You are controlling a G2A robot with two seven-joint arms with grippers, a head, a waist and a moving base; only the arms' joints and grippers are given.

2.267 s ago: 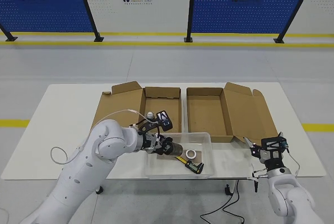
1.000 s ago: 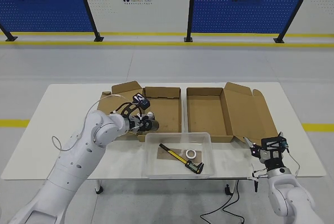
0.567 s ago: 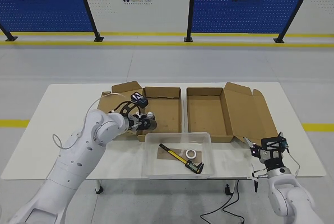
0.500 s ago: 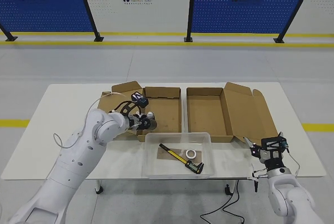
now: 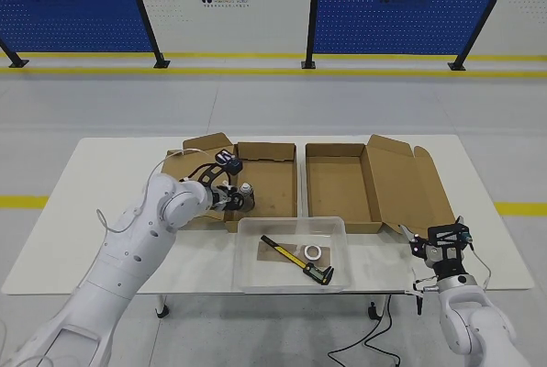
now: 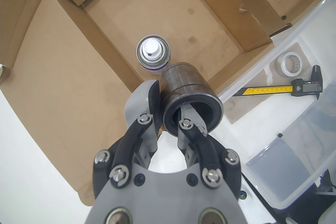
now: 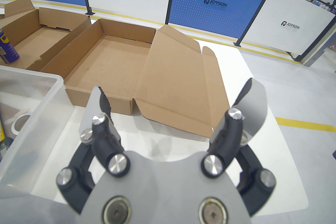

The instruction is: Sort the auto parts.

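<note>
My left gripper [image 6: 170, 104] is shut on a dark metal sleeve [image 6: 189, 93], one finger inside its bore and the other against its outer wall. It holds the sleeve over the near edge of the left cardboard box [image 6: 170, 12], right beside an upright spray can [image 6: 153, 55] standing in that box. From above, the left gripper [image 5: 230, 197] is next to the can [image 5: 245, 192]. A yellow caliper [image 5: 296, 260] and a white tape roll [image 5: 314, 250] lie in the clear bin [image 5: 255, 275]. My right gripper [image 7: 174, 96] stands open with nothing in it, near the table's front right corner.
A second open cardboard box [image 5: 342, 183] sits to the right of the first, its flap [image 5: 397, 183] spread flat toward the right gripper [image 5: 441, 240]. The clear bin's wall [image 7: 39, 104] stands beside the right gripper. Bare table lies at the far left.
The left gripper has lifted the metal sleeve out of the clear bin and carried it back to the left box beside the spray can. The right arm has not moved.
</note>
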